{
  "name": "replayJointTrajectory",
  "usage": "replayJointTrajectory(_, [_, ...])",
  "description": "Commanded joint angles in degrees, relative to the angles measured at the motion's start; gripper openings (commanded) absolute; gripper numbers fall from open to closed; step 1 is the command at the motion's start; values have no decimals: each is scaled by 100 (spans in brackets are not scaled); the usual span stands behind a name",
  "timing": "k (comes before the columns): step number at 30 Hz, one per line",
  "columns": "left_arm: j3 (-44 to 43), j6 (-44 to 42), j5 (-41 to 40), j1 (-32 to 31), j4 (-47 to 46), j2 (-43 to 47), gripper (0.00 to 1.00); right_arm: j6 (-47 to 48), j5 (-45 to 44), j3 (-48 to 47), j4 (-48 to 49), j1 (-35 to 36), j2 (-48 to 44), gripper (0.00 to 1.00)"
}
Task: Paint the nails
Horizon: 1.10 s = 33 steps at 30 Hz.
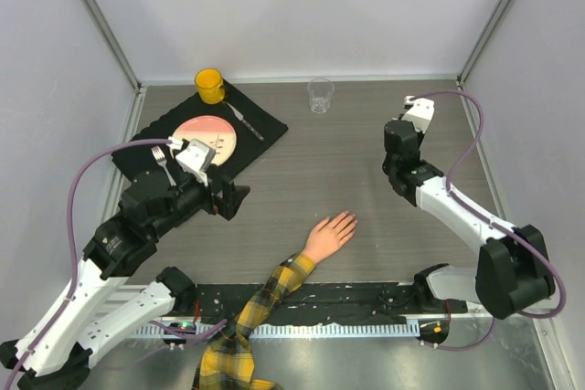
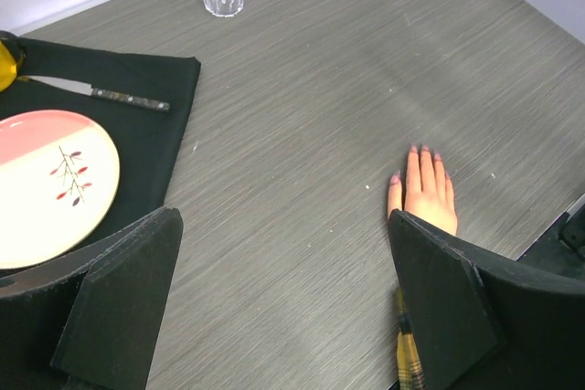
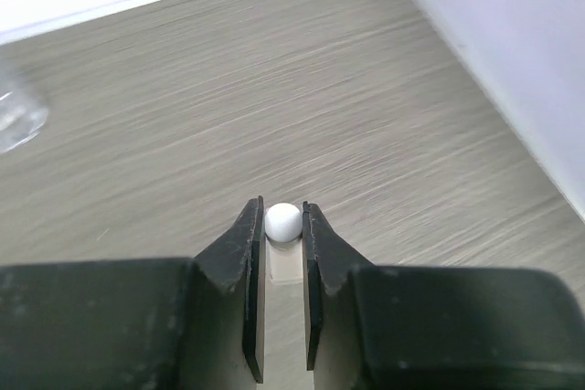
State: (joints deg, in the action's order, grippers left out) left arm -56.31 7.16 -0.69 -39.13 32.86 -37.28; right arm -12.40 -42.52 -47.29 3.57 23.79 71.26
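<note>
The left pincer (image 2: 283,312) has its two black fingers spread wide apart, gripping nothing, above the grey wood-grain desk (image 1: 311,162) beside a black placemat (image 1: 265,121). The right pincer (image 3: 282,215) is clamped on a small clear bottle (image 3: 282,223), its round white cap showing between the fingertips, over the far right part of the desk.

The peach mannequin hand (image 1: 329,233) lies palm down near the middle of the front edge, between the two arms, fingers outstretched toward the back right. The nails (image 2: 425,150) are at its fingertips, well apart from both pincers. Its arm wears a yellow-black plaid sleeve (image 1: 265,294).

On the placemat sit a pink and cream plate (image 1: 208,134), a knife (image 1: 245,121), a fork (image 1: 163,163) and a yellow cup (image 1: 209,85). A clear glass (image 1: 320,95) stands near the back wall.
</note>
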Motion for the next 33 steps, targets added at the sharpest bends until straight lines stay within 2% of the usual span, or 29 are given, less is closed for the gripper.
replayJointTrajectory(1, [226, -57, -55, 2, -359, 142, 100, -341, -855, 158, 1963, -715, 475, 1])
replayJointTrajectory(8, [507, -136, 8, 2, -544, 177, 100, -683, -731, 413, 2508, -1385, 1310, 1])
replayJointTrajectory(18, [745, -83, 34, 2, -781, 194, 100, -1511, -1083, 159, 2130, -1439, 2225, 4])
replayJointTrajectory(27, [833, -13, 201, 2, -755, 344, 100, -1836, -1144, -377, 1261, -1430, 2523, 8])
replayJointTrajectory(33, [798, 49, 253, 2, -737, 458, 100, -1853, -1048, -852, 698, -1430, 2778, 15])
